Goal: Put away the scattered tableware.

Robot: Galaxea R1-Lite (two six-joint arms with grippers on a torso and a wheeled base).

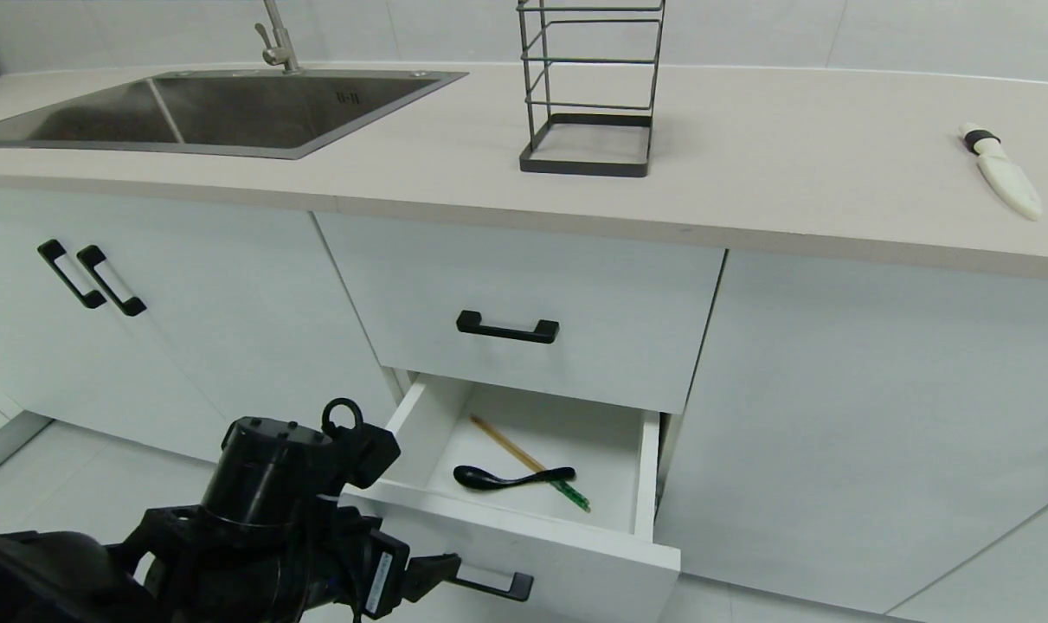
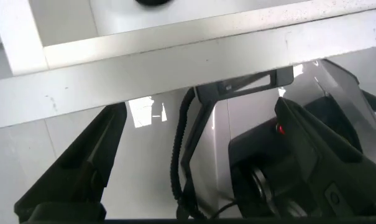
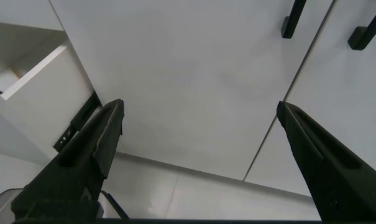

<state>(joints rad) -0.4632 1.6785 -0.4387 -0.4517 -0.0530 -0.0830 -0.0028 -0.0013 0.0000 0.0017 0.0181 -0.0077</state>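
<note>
Head view: a white knife (image 1: 1008,177) is seen upper right on the counter (image 1: 792,130). It looks light, stiff and smooth; it is best held by the handle. Left wrist view: the left gripper (image 2: 200,107) is spread open near a black drawer handle (image 2: 247,84). Right wrist view: the right gripper (image 3: 200,104) is spread open, empty.

Rectangular grey steel sink (image 1: 229,112) looked brushed, with a dull sheen. Pale beige stone-like bench (image 1: 792,130) was matt and smooth. Dark wire metal rack (image 1: 588,86) was matt-coated. White painted drawer (image 1: 593,571): smooth satin. Black spoon (image 1: 506,477): glossy, plastic-like. Thin light-brown chopstick (image 1: 502,442) looked wooden. Pale floor tiles (image 2: 144,115) were glossy and reflective.
</note>
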